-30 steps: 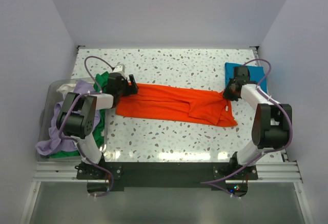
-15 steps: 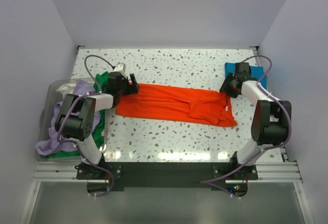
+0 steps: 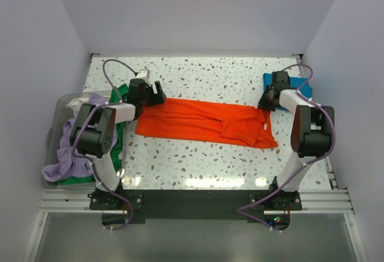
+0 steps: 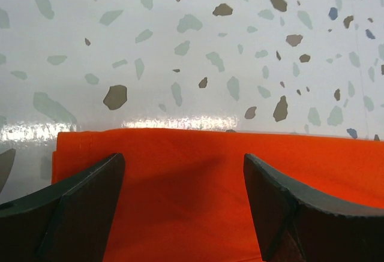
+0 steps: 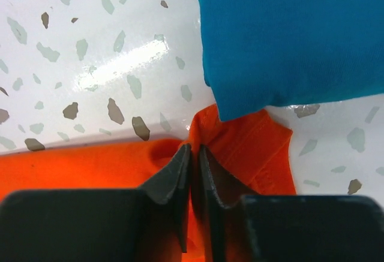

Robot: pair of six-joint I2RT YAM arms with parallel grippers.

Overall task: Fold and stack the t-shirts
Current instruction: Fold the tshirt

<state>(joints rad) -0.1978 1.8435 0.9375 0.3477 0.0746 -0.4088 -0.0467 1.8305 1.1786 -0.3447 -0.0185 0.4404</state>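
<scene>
Orange cloth t-shirt (image 3: 204,121): lies flat as a long band across the middle of the speckled white tabletop (image 3: 204,73), apparently already folded lengthwise.
Teal-blue folded t-shirt (image 3: 302,86): sits at the far right of the tabletop. In the right wrist view its corner lies over the tip of the orange one.
Heap of green, lavender and whitish cloth tees (image 3: 63,166): waits in a clear plastic bin (image 3: 55,115) at the left edge, well apart from the teal one.
Left gripper (image 4: 183,160): the jaws are spread wide above the orange tee's left end, just inside its far hem, with no cloth pinched.
Right gripper (image 5: 193,149): the jaws are pressed almost together, pinching a raised ridge of orange cloth at the right end, just beside the teal edge.
Step in hand: probably taking hold of both ends of the orange band for its crosswise fold. The right side is gripped and the left is not yet.
Next move calls for: the left jaws to come down and close on the left hem. Both ends can then be lifted and one laid over the other.
Risk: lifting the right corner may drag the teal tee that overlaps it.
</scene>
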